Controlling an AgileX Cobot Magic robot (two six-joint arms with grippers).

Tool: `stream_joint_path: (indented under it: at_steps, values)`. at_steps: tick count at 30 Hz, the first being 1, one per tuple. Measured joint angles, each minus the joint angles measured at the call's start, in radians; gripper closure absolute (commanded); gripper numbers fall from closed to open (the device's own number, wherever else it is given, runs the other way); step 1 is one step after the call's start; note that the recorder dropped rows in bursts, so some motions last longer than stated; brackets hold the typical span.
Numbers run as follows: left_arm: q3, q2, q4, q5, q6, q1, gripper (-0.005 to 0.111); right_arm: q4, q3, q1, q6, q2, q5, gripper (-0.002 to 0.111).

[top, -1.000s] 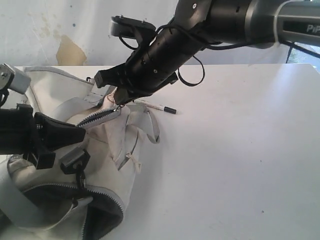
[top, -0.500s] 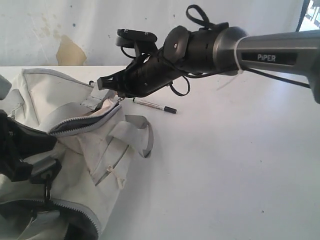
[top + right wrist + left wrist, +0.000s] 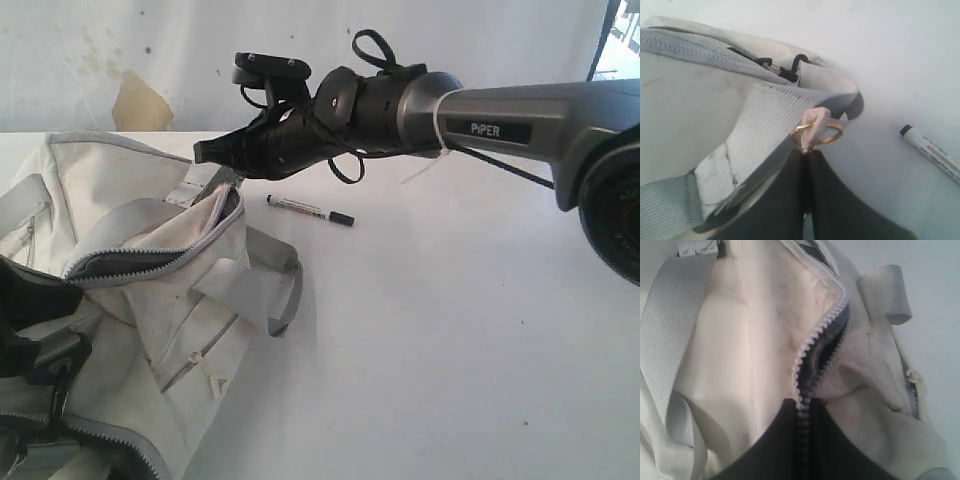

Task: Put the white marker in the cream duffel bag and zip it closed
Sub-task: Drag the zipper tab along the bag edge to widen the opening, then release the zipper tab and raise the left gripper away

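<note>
The cream duffel bag (image 3: 150,300) lies at the left of the table, its top zipper (image 3: 817,335) partly parted over dark lining. My left gripper (image 3: 802,404) is shut on the zipper's edge, low at the left in the exterior view (image 3: 72,298). My right gripper (image 3: 807,150) reaches across the middle (image 3: 203,152) and is shut on a small pale pull tab (image 3: 814,125) with a gold ring at the bag's far end. The white marker (image 3: 310,210) with its black cap lies on the table just beyond the bag, apart from both grippers; in the right wrist view the marker (image 3: 932,152) sits beside the jaws.
Grey webbing straps (image 3: 265,285) hang off the bag's side toward the table. A black clip (image 3: 790,70) sits at the bag's end seam. White tabletop (image 3: 450,330) stretches to the right of the bag. A stained wall (image 3: 130,90) stands behind.
The left gripper has drawn down and to the left with the zipper edge. The right gripper has come down with the tab, stretching the bag between them. The marker has not moved.
</note>
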Motion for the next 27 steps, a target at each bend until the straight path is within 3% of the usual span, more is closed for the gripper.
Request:
stream_joint_path:
  at_steps: [20,23,27]
  values:
    - [0.0,-0.021,0.103,0.01,-0.117,0.0,0.106,0.112,-0.334,-0.089,0.01,0.176,0.308,0.106]
    - [0.0,-0.021,0.104,0.012,-0.119,0.0,0.096,0.115,-0.335,-0.093,0.01,0.176,0.343,0.095]
    - [0.0,-0.021,0.107,0.016,-0.121,0.0,0.071,0.117,-0.338,-0.1,0.01,0.176,0.402,0.073]
